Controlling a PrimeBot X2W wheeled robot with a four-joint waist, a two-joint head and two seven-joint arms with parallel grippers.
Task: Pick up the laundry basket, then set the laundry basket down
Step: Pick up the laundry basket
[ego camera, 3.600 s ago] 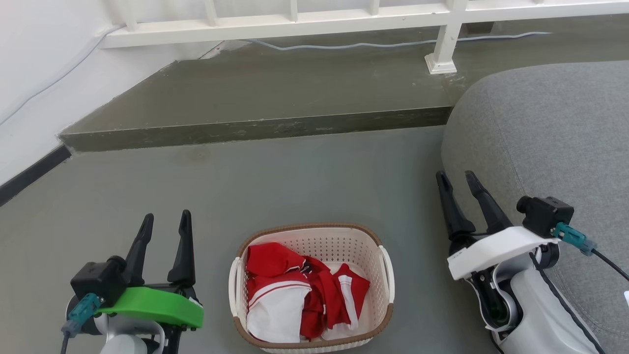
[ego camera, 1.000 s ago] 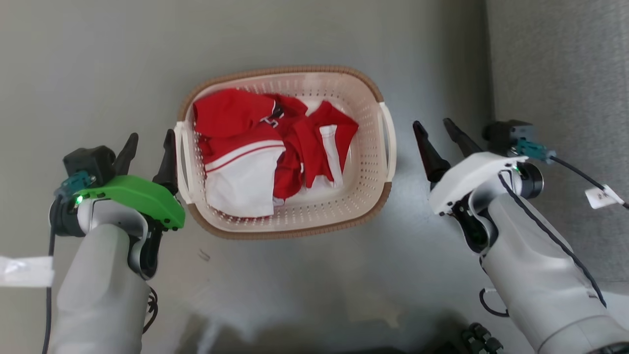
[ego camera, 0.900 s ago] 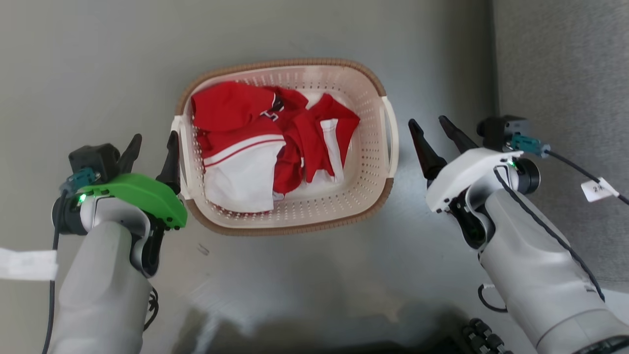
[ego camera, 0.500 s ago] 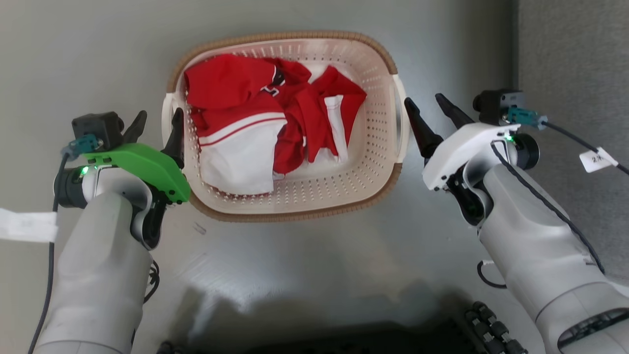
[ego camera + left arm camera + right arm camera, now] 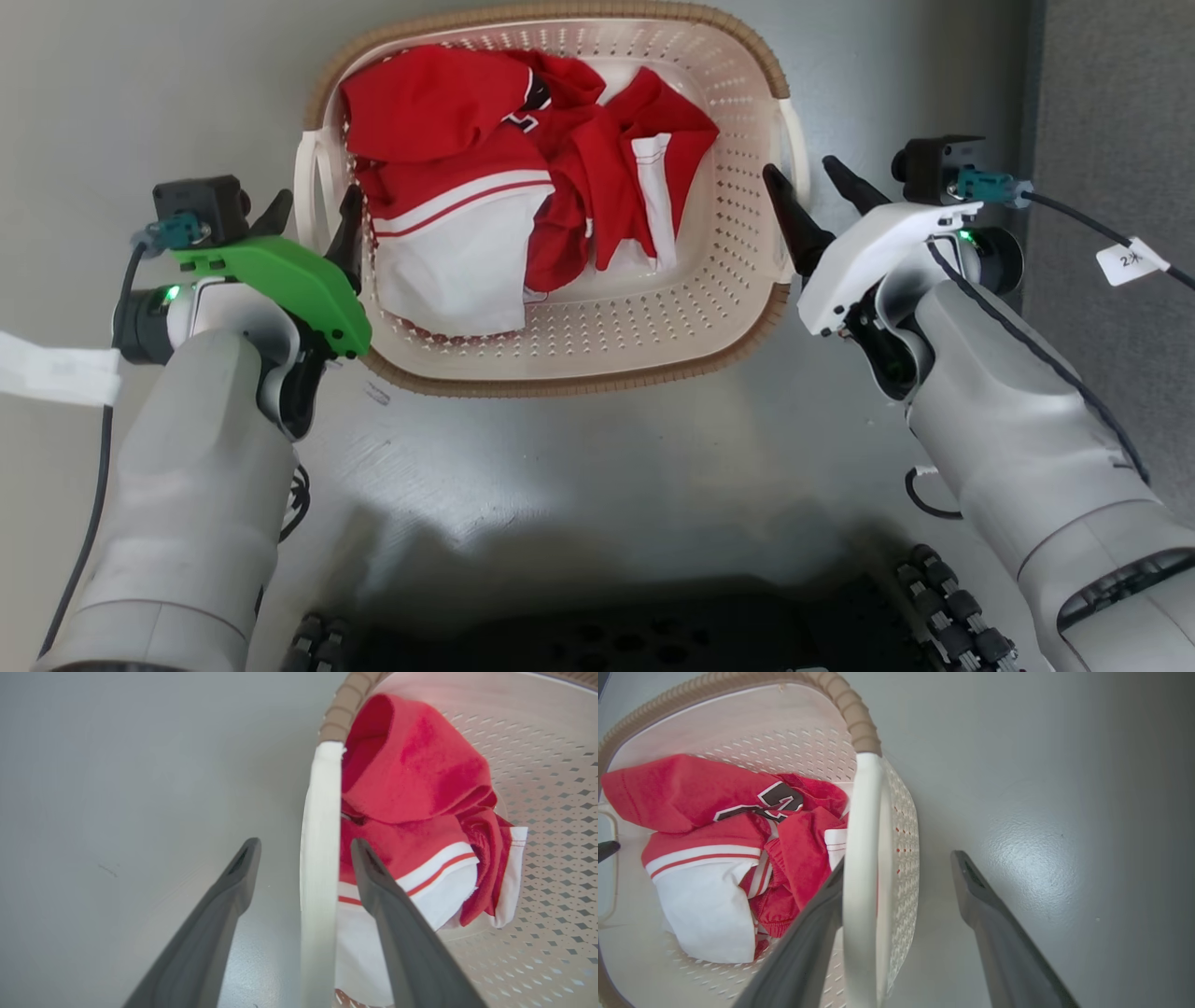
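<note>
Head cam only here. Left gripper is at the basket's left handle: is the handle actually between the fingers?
Observer: Yes. Left wrist view: the left gripper is open and the left handle of the laundry basket stands between its fingers, a gap on each side.
Operator: Right side the same?
Observer: Not centred. Right wrist view: the right gripper is open around the right handle, which lies close against the inner finger; the outer finger stands well off it, over the floor.
</note>
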